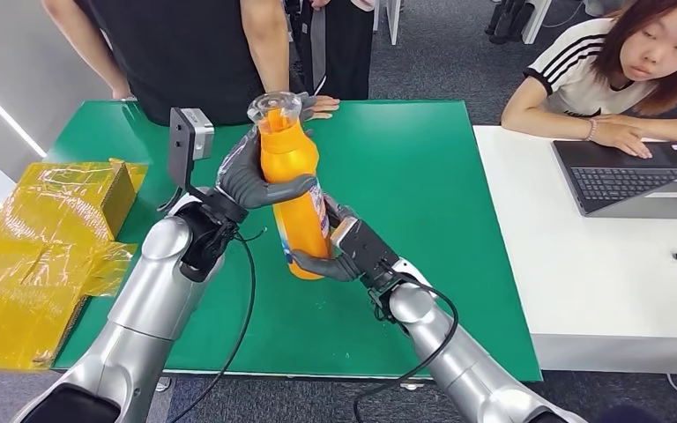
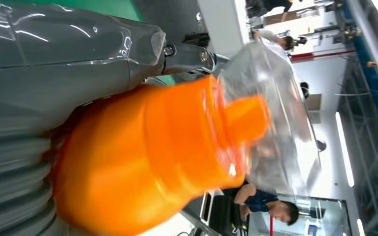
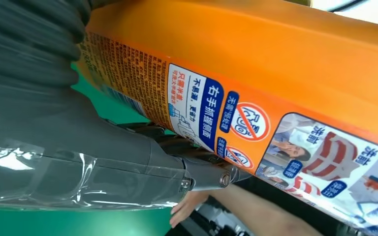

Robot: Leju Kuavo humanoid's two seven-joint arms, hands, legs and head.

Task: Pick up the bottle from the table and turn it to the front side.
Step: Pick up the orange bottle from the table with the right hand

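At the far left of the green table [image 1: 423,176] I see a lumpy yellow package [image 1: 35,256] wrapped in glossy, crinkled film, hanging partly over the table's edge. Next to it my left hand [image 1: 251,181] has its dark grey fingers [image 1: 273,189] held open around the shoulder of the orange bottle [image 1: 295,189], which is lifted off the table and stands nearly upright above the green mat. From the left wrist view the bottle [image 2: 147,157] is smooth, glossy plastic, swelling from a narrow neck into a rounded body, with a clear domed cap [image 2: 270,113] over an orange spout. Lower and further right, my right hand [image 1: 339,251] grips the base of the bottle, fingers curled against its lower wall. The right wrist view shows the flat side of the bottle [image 3: 275,59] bearing a printed label [image 3: 216,118] with blue, white and red panels, and a thick grey thumb [image 3: 103,162] covered in shiny clear film pressed alongside it. Behind the table a person in a dark top rests a hand [image 1: 317,106] on its far edge. On the right, at a white table [image 1: 582,273], another person leans over a dark laptop [image 1: 635,176].
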